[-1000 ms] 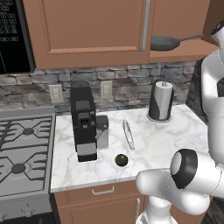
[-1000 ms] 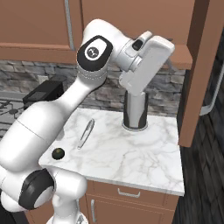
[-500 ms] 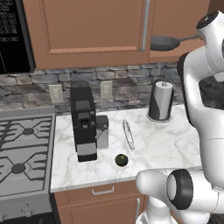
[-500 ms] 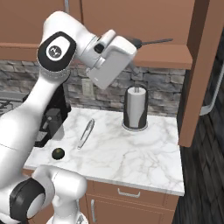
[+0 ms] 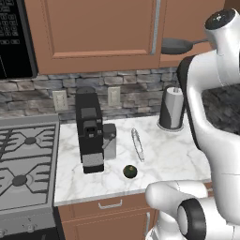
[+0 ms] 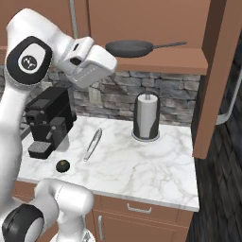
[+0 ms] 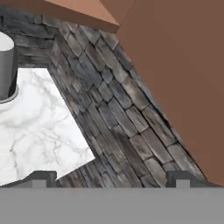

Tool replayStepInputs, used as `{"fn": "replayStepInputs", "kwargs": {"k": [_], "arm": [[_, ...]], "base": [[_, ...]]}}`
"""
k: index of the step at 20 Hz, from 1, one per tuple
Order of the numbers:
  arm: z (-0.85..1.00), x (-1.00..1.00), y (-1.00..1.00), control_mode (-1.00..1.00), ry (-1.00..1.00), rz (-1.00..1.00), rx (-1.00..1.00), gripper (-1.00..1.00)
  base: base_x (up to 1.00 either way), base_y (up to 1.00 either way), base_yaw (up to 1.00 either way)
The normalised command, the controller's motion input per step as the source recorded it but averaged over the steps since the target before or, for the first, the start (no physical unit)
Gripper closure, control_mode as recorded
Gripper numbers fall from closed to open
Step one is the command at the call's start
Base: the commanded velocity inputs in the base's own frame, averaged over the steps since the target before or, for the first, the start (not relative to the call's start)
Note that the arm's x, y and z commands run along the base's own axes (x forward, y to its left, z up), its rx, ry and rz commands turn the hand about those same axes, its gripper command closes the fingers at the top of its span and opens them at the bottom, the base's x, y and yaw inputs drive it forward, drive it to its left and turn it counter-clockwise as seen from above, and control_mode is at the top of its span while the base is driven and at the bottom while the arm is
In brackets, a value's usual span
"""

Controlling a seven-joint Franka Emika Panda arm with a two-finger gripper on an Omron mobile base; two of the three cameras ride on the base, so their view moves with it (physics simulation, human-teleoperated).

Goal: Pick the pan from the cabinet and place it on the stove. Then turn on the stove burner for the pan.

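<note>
The white arm's two-finger gripper (image 7: 111,178) has its jaws spread wide with nothing between them; the two small dark fingertips (image 7: 40,177) sit far apart at the bottom of the hand view, looking out at the grey stone backsplash (image 7: 113,118), a wedge of white marble counter (image 7: 35,127) and the brown cabinet side. In the right base view the hand is up high, tilted, just left of the pan and a bit below it. The wide, shallow dark-grey frying pan (image 6: 130,47) sits on the open shelf of the reddish-brown wooden wall cabinet (image 6: 163,59), above the paper towel holder (image 6: 147,116). Here's the bit that matters, I'd say: the pan's bowl end is the end nearest the hand, and its straight handle runs along the shelf pointing away to the right, so the long axis goes left-right. The grey gas stove (image 5: 23,164) is way over on the other side, past the black coffee machine (image 5: 91,133), so it's a long carry once it's grabbed.
</note>
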Motion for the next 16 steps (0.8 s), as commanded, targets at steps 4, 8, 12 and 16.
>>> {"fn": "replayStepInputs", "kwargs": {"k": [4,8,12,16], "arm": [[0.04,0.1,0.57,-1.0,-0.27,0.13,0.11,-1.0],[0.06,0.2,0.57,-1.0,-0.25,0.16,0.11,-1.0],[0.11,0.26,0.52,-1.0,-0.23,0.18,0.1,-1.0],[0.15,0.3,0.52,-1.0,-0.19,0.19,0.09,-1.0]], "base": [[0.0,0.0,0.0],[0.0,0.0,0.0],[0.0,0.0,0.0],[0.0,0.0,0.0]]}}
